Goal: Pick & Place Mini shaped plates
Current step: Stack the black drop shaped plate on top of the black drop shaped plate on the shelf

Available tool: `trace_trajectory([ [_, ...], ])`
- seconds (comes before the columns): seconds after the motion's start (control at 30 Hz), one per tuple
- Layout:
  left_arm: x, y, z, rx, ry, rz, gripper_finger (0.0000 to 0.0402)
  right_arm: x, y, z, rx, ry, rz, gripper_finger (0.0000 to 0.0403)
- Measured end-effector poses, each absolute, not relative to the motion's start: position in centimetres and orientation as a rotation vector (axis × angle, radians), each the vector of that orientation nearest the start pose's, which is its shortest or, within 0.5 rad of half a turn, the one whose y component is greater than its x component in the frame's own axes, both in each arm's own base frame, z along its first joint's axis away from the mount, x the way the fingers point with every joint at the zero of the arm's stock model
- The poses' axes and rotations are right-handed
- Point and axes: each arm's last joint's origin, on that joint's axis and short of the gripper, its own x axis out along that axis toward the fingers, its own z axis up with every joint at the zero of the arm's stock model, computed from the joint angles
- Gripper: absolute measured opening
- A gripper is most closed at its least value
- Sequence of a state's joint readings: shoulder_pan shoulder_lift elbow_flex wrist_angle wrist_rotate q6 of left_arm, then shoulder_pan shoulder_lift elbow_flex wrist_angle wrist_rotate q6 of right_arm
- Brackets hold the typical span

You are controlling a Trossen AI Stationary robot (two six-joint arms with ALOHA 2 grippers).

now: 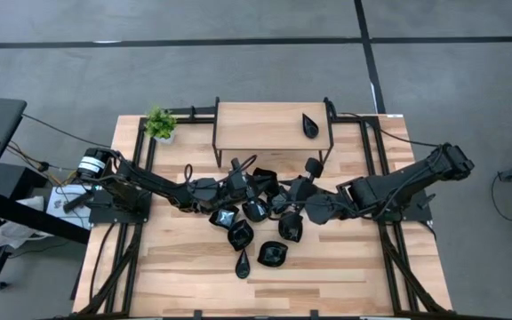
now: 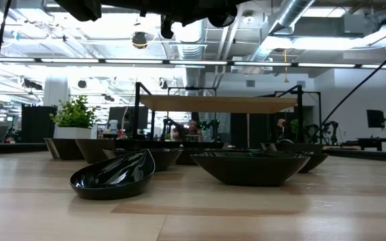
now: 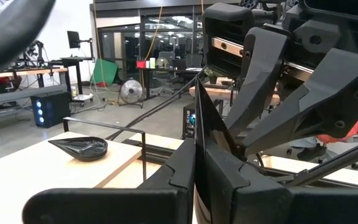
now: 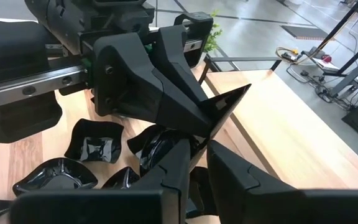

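Note:
My two grippers meet above the middle of the table, over a heap of mini shaped plates (image 1: pixel 240 236). My left gripper (image 1: pixel 254 188) is shut on one black plate (image 4: pixel 225 106), held up on edge with a pointed corner sticking out. My right gripper (image 1: pixel 287 200) faces it from the table's right and is shut on the same plate. In the left wrist view the plate (image 3: pixel 199 127) shows edge-on as a thin black blade. Another teardrop plate (image 1: pixel 310 125) lies on the wooden shelf (image 1: pixel 269 133). My left gripper pinches the plate's edge (image 3: pixel 197 163) between its two fingers, coming level from the table's left. The plate stands on edge, lifted clear of the table and the heap. My right gripper pinches the plate's opposite edge (image 4: pixel 202 140) between its two fingers (image 4: pixel 179 165), coming from the table's right and slanting slightly down. The plate's pointed corner (image 4: pixel 244 90) sticks out beside the fingers.
Several loose plates lie under the grippers, among them a square one (image 4: pixel 95 143) and a teardrop one (image 2: pixel 112 175) near the front. A potted plant (image 1: pixel 160 124) stands at the far left. The shelf's black frame (image 1: pixel 216 133) rises behind the grippers.

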State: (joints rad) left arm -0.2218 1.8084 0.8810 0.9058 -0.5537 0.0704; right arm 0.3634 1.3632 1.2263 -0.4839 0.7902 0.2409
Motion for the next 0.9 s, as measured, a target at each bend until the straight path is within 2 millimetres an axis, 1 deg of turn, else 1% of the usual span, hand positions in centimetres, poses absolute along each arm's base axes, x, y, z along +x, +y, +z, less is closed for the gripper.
trace_trajectory([
  [0.3,36.38,-6.64,19.81,0.078,0.032,0.331,0.0026,27.66,8.32,33.64,-0.111,0.471,-0.469,0.004],
  [0.63,36.38,-6.65,19.81,0.077,0.031,0.33,0.004,27.58,8.37,33.52,-0.119,0.486,-0.459,0.0047],
  [0.9,36.39,-6.64,19.83,0.077,0.03,0.33,0.0032,27.51,8.4,33.31,-0.124,0.511,-0.438,0.006],
])
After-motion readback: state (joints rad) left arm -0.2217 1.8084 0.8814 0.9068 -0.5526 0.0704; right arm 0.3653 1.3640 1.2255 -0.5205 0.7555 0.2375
